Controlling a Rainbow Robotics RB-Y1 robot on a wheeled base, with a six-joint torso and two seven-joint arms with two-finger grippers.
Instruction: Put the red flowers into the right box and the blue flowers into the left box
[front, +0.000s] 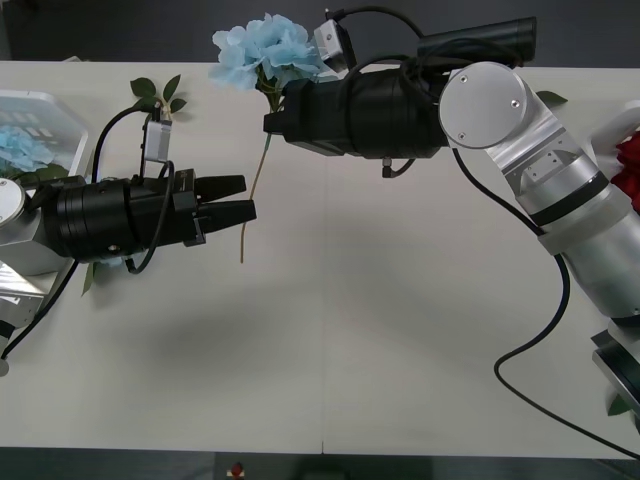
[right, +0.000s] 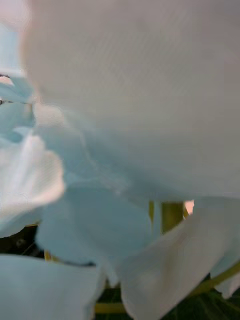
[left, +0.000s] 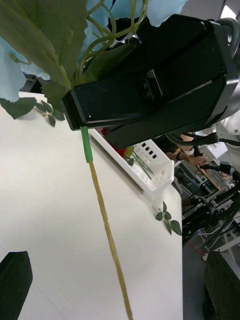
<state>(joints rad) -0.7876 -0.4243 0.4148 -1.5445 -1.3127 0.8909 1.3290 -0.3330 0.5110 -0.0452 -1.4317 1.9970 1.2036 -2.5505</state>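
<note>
A blue flower (front: 265, 48) hangs above the far middle of the table, its long stem (front: 246, 225) dangling down. My right gripper (front: 272, 120) is shut on the stem just under the head; pale petals (right: 100, 150) press against the right wrist camera. My left gripper (front: 238, 199) is open, its black fingers (left: 15, 275) just left of the lower stem (left: 105, 225), not touching it. More blue flowers (front: 15, 150) lie in the left box (front: 45, 105). Red flowers (front: 630, 160) show at the right edge, in the right box (left: 150, 176).
Loose green leaf sprigs lie on the table: one (front: 157, 94) near the left box, one (front: 550, 97) behind the right arm, one (left: 167, 220) beside the right box. The right arm (front: 500, 120) spans the far side. A black cable (front: 540, 345) trails at right.
</note>
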